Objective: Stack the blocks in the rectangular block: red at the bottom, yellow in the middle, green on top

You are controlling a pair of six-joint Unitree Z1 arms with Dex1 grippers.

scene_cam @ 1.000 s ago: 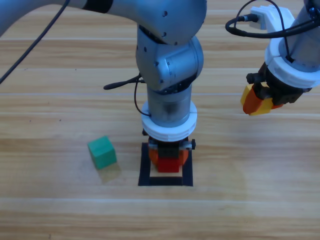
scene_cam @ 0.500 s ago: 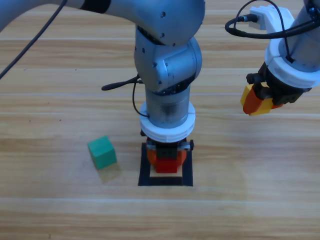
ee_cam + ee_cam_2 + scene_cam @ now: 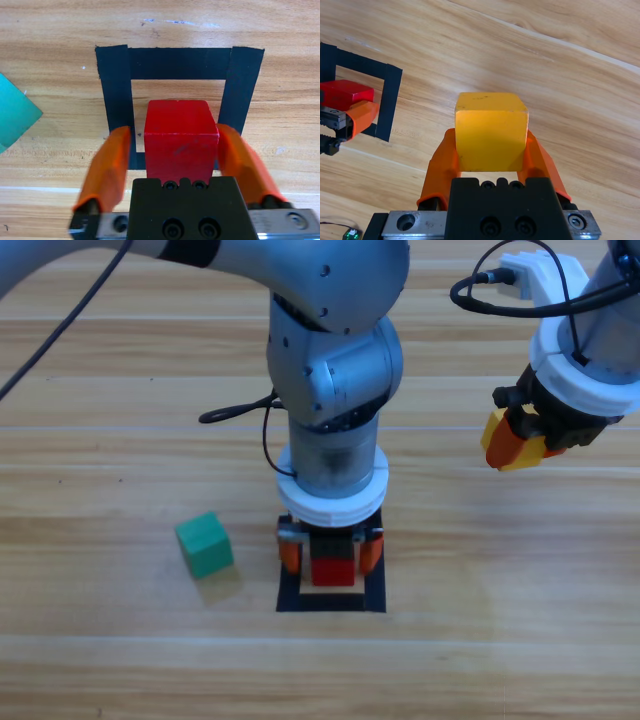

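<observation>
The wooden surface (image 3: 100, 660) carries the rectangular block (image 3: 331, 601), a dark tape outline that serves here as the reference landmark.

The left arm stands directly over the rectangular block. Its end effector (image 3: 175, 145) is spread wide, with one jaw on each side of the red cube (image 3: 180, 140) and a visible gap at both faces. The red cube rests inside the outline, near its middle.

The right arm waits well to the right of the rectangular block and farther back, raised above the surface. Its end effector (image 3: 491, 145) is closed on the yellow cube (image 3: 491, 131), which protrudes above the jaws.

The green cube (image 3: 205, 544) lies on the surface near the left side of the rectangular block, apart from it.

Hazards, by judgement:
- A tilted withdrawal of the left end effector could drag a jaw against the red cube and push it off centre.
- An off-centre base leaves the yellow cube less support.
- If both arms crowd the same outline, collision is possible.
</observation>
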